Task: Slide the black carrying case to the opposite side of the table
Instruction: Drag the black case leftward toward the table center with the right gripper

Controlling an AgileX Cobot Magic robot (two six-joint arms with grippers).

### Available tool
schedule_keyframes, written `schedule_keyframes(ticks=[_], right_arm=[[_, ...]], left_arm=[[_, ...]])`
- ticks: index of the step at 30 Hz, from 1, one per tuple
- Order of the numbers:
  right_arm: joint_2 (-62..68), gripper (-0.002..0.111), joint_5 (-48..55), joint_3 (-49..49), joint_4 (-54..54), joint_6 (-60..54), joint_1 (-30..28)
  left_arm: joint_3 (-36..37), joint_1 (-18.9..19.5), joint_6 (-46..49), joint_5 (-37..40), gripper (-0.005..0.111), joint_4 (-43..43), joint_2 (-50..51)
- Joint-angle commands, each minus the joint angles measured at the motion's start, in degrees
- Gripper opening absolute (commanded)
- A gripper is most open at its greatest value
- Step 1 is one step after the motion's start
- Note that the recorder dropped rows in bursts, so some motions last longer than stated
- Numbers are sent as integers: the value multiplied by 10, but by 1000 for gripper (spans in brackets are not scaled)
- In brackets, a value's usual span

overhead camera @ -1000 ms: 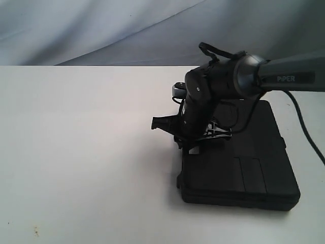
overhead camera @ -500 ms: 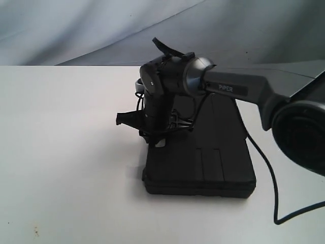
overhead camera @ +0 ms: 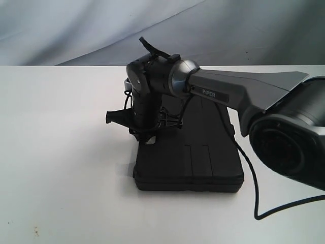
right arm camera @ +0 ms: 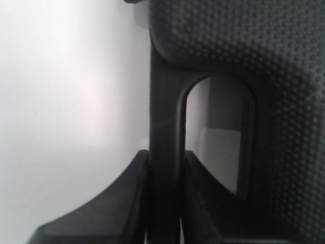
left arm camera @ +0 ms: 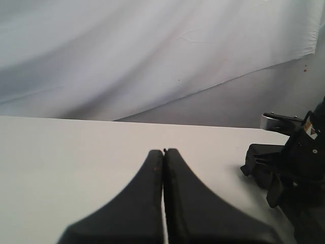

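Your right fingers [right arm camera: 124, 203] pinch the handle [right arm camera: 163, 101] of the case [overhead camera: 188, 157] tight. Your left fingers [left arm camera: 137, 203] are pressed together and hold nothing. The case has slid left on the table [overhead camera: 61, 152], from the right side to near the middle. It looks about halfway there.

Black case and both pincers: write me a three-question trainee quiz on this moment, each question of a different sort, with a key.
1. True or false: the left pincer is shut and holds nothing.
2. Choose one: the right pincer is clamped on which part of the case? A) the handle bar B) a side latch C) a corner
3. Fill the gap: the case lies flat on the white ____.
Key: 1 true; 2 A; 3 table.
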Motion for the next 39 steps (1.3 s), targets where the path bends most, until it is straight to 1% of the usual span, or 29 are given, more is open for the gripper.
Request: schedule_keyframes(ticks=[1,6,7,10,12,14,16,28,39], right_arm=[[1,0,-10,-5,4,-17,3],[1,0,-3,-5,4,-29,3],[1,2,-2,-5,4,-29,3],[1,13,-1,-5,4,-30,3],[1,24,-1,-5,4,-30,3],[1,32,-1,-5,4,-29,3],[1,37,-1,-5,4,-29,2],[-4,37,11,-5,-4,-27,2],[-57,37,22,-5,-27,-20,2]], left_arm=[[2,3,-1,-1,1,-1,-3],[2,3,-1,-1,1,-1,-3],[2,3,-1,-1,1,-1,-3],[2,3,-1,-1,1,-1,-3],[2,3,-1,-1,1,-1,-3],[2,3,-1,-1,1,-1,-3],[2,3,-1,-1,1,-1,-3],[2,3,-1,-1,1,-1,-3],[2,3,-1,-1,1,-1,-3]])
